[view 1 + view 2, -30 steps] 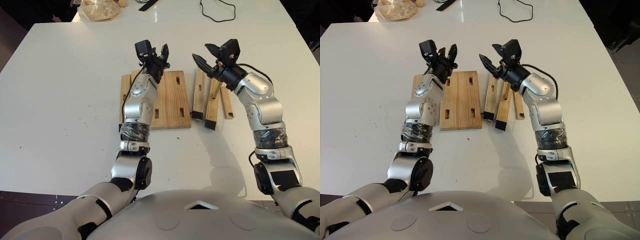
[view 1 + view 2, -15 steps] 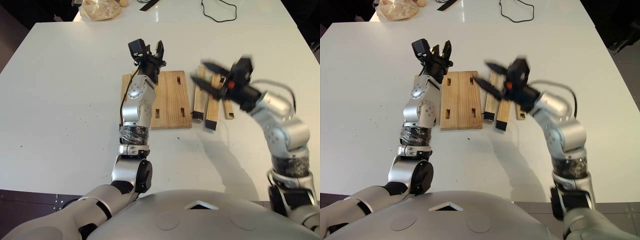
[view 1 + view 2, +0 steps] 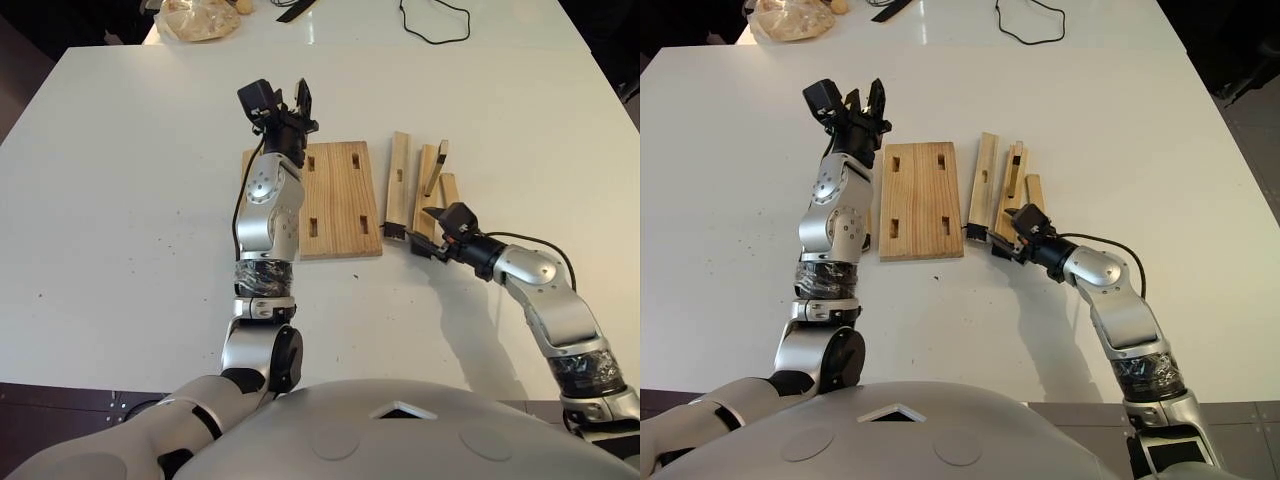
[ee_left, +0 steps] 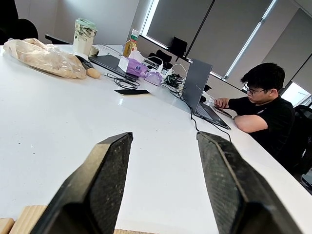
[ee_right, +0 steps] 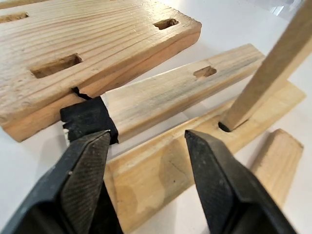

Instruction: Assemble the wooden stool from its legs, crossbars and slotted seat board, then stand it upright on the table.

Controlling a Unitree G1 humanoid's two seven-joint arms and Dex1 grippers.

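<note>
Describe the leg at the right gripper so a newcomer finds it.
Start at the slotted seat board. Going right, it is the second leg. Unlike its neighbours, a thin crossbar sticks up from its slot.

My right pincer has black fingers, matt, with a fine cross-hatched grip like rubber or moulded plastic. My left pincer wears the same dull, pebbled pads. The seat board is pale bare wood, unvarnished, with long streaks of grain and rough-cut slot edges. The leg is the same raw wood, sanded smooth and greyish in places, its end bound in crinkled black tape. The thin crossbar is smooth light wood. The table is white, smooth and glossy. Beyond its far edge lies a crumpled translucent plastic bag.
</note>
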